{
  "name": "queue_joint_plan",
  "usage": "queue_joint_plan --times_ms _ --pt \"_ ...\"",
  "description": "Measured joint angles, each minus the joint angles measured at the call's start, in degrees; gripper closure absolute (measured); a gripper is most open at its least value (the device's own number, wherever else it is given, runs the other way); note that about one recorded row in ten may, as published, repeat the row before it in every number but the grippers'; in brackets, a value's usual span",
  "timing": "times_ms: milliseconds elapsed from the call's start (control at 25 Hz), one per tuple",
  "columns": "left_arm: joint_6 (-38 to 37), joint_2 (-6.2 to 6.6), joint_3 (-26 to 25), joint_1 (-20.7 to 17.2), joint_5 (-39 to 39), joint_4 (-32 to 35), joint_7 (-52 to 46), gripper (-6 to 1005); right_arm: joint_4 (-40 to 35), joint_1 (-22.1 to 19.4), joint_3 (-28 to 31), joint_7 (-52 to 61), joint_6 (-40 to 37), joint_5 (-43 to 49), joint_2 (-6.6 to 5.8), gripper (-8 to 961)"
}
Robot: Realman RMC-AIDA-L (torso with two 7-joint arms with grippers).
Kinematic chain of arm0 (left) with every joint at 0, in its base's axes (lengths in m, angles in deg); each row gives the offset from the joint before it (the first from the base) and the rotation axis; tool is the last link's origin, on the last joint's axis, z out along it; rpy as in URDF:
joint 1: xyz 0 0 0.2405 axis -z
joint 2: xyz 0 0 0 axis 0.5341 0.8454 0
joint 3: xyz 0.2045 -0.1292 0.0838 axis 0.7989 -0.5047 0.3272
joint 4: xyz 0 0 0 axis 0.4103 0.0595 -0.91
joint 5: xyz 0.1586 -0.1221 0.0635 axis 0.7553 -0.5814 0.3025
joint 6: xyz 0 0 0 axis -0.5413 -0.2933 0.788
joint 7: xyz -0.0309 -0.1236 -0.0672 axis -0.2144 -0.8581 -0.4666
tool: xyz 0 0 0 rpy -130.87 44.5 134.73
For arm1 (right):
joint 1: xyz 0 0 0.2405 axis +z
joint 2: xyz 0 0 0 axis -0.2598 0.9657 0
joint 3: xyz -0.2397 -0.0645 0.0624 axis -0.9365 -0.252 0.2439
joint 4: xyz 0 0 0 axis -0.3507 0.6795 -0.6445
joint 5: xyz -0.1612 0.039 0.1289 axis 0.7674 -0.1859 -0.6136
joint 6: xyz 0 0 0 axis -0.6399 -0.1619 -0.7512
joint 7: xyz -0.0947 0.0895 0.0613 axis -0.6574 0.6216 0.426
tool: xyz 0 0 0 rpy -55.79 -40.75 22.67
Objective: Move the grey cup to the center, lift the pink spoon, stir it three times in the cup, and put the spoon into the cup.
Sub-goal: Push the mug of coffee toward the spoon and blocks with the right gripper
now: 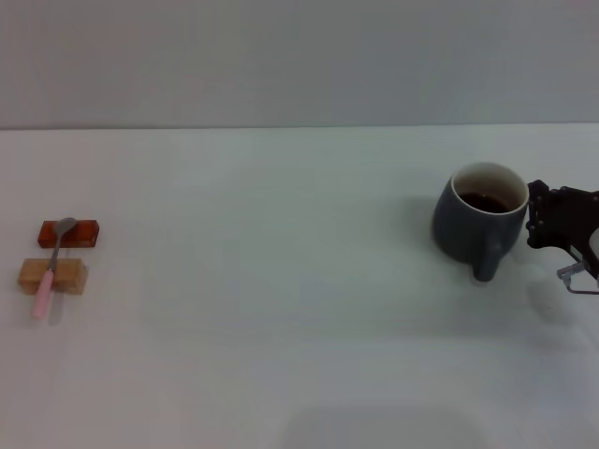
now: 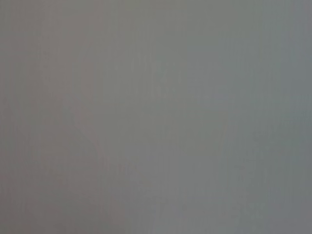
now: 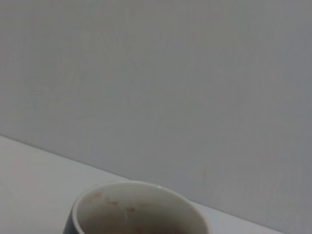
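Head view: grey cup (image 1: 479,221) holds dark liquid; right gripper (image 1: 541,217) seemingly touching.

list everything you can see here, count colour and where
grey cup: 1, dark blue-grey with pale inner rim and dark liquid, upright on the table's right side, handle toward the camera
pink spoon: 1, pink handle with grey metal bowl, far left, lying across both blocks
tan wooden block: 1, tan, far left, under the spoon's handle
red-brown block: 1, red-brown, just behind the tan one, under the spoon's bowl
table: 1, white, fills the foreground
wall: 1, grey, behind the table
right gripper: 1, black, right edge, right beside the cup
left gripper: not in view
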Motion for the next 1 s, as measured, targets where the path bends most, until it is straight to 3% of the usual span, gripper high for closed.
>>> queue_joint_plan --times_ms 1000 --pt "0.09 -0.1 -0.81 0.0 -0.01 -0.02 0.17 160 11.34 1.1 -9.01 -0.44 10.05 0.02 -2.15 930"
